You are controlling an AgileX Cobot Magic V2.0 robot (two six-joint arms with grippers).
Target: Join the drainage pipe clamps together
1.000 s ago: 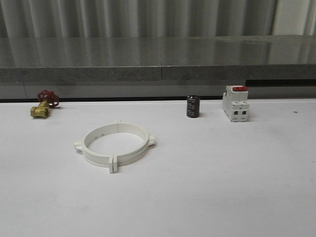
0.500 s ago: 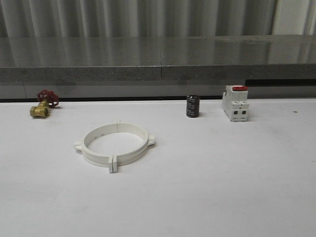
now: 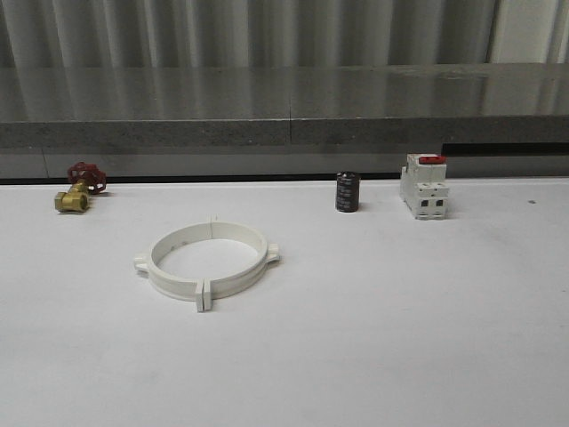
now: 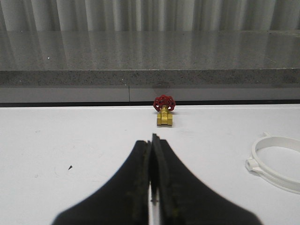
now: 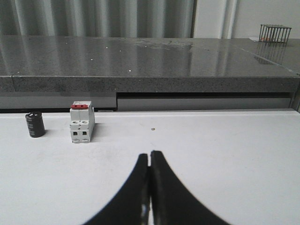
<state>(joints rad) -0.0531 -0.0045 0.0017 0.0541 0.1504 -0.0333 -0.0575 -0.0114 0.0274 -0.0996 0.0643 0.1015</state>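
Note:
The two white drainage pipe clamps (image 3: 206,262) lie on the white table left of centre, their ends meeting so that they form a flat ring; part of that ring (image 4: 276,161) also appears in the left wrist view. My left gripper (image 4: 151,140) is shut with nothing between its black fingers and hovers over bare table, well apart from the ring. My right gripper (image 5: 149,154) is also shut and empty, over bare table away from the clamps.
A brass valve with a red handwheel (image 3: 76,189) sits at the back left. A black cylinder (image 3: 347,192) and a white breaker with a red switch (image 3: 424,187) stand at the back right. A grey stone ledge (image 3: 284,107) runs behind the table.

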